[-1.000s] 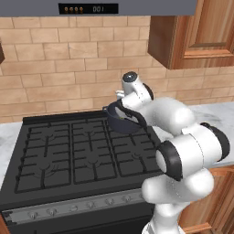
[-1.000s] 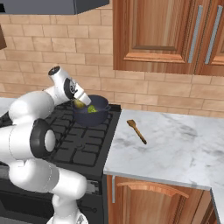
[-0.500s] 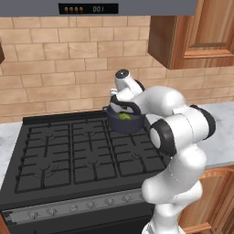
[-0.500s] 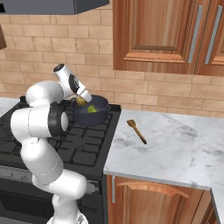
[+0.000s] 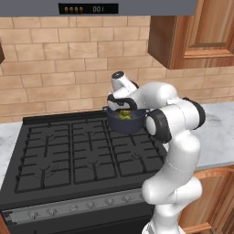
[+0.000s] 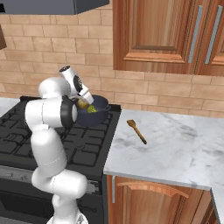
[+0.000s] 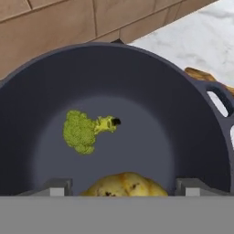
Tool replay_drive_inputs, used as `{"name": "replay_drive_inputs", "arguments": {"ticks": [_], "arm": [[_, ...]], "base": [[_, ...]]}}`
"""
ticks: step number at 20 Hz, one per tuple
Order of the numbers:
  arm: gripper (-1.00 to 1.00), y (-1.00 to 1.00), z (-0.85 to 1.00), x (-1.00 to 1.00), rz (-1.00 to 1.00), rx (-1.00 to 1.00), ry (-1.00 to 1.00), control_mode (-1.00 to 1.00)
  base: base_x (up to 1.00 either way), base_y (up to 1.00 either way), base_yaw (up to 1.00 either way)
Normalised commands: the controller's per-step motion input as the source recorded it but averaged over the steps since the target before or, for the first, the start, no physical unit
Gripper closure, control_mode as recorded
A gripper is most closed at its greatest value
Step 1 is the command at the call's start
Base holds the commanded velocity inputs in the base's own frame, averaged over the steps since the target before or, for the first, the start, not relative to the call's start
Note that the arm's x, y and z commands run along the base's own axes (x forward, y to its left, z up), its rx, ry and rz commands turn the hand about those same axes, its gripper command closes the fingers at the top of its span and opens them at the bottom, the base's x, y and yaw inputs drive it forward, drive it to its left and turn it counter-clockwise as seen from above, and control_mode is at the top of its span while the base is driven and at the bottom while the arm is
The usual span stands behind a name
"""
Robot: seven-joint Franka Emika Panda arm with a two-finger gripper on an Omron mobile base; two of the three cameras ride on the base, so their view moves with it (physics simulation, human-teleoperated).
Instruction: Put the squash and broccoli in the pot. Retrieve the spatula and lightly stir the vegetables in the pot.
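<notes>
Both veggies sit in the pot [image 6: 94, 112] now. The tool [image 7: 123, 185] hangs over it, spread wide, gripping nothing. The spatula [image 6: 136, 131] lies off to the robot's right on the counter [image 6: 175, 144], handle angled toward the front.

Looking straight down into the dark blue-grey pot [image 7: 192, 137]. On its floor, left of centre, the green broccoli [image 7: 81, 131]. At the bottom edge, the pale yellow squash [image 7: 124, 185] between 2 grey fingertips [image 7: 55, 186], spread wide apart. Beyond the rim, brick wall [image 7: 50, 23] and marble counter [image 7: 196, 36].
</notes>
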Motion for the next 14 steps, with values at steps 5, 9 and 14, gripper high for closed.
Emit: {"name": "replay_drive_inputs", "arguments": {"ticks": [5, 9, 14], "arm": [[1.0, 0.0, -0.27, 0.25, 0.01, 0.0, 0.08, -1.0], [1.0, 0.02, -0.26, 0.23, 0.0, 0.0, 0.07, -1.0], [1.0, 0.0, -0.19, 0.21, 0.0, 0.0, 0.0, -1.0]], "base": [[0.0, 0.0, 0.0], [0.0, 0.0, 0.0], [0.0, 0.0, 0.0]]}}
